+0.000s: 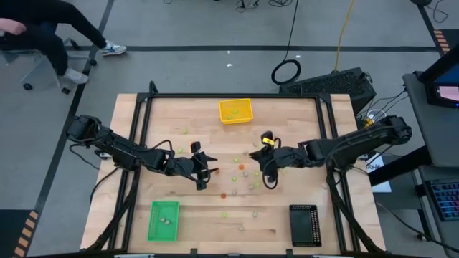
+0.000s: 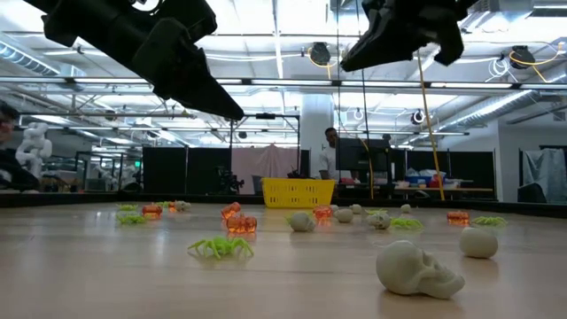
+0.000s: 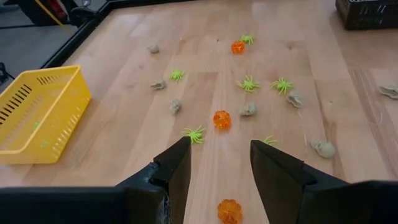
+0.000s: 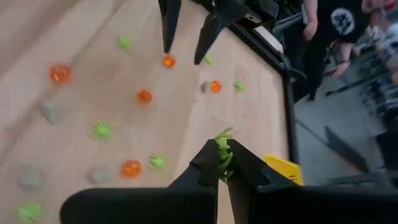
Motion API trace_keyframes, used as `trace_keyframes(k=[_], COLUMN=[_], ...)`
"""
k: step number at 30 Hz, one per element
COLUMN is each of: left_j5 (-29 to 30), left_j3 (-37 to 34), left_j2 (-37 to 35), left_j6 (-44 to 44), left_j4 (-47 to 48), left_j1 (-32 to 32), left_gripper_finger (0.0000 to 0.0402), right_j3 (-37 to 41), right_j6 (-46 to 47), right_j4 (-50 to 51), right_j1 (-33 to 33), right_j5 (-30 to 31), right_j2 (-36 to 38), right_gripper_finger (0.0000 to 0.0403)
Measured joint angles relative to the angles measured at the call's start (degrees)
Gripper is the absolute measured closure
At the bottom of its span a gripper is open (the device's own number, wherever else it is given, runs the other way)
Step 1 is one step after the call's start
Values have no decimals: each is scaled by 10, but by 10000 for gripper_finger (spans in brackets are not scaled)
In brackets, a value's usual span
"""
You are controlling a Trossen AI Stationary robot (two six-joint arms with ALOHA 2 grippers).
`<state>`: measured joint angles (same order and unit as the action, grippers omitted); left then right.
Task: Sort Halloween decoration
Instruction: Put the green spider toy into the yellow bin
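Many tiny pieces lie scattered on the wooden table: orange pumpkins, light green spiders and pale beige skulls. My left gripper is open and empty above the table's middle left, also seen in the high view. An orange pumpkin lies on the table below the gap between its fingers. My right gripper is raised over the table's middle right, also seen in the high view, and is shut on a green spider. My right gripper pinches the green spider between its two fingertips; its body and legs stick out past the tips. The spider is lifted clear of the table.
A yellow tray stands at the far middle, a green tray at the near left and a black tray at the near right. Loose pieces lie thickest between the two grippers. A person stands beyond the table.
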<state>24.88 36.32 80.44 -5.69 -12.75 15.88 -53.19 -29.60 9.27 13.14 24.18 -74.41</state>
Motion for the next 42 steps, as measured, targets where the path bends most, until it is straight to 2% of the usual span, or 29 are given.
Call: trace_keyframes(k=[13,23,27,33,42], left_j5=[0,0,0,0,0], left_j3=[0,0,0,0,0], left_j2=[0,0,0,0,0], left_j6=[0,0,0,0,-1], left_j4=[-2,-5,-5,-5,-5], left_j1=[0,0,0,0,0], left_gripper_finger=[234,234,234,234,234], right_j3=[0,0,0,0,0], right_j6=[-278,-372,-365,-293,-82], right_j4=[0,0,0,0,0], right_j1=[-23,-30,-29,-29,-29], right_j5=[0,0,0,-1,-2], right_j2=[0,0,0,0,0], right_gripper_finger=[403,403,403,403,403])
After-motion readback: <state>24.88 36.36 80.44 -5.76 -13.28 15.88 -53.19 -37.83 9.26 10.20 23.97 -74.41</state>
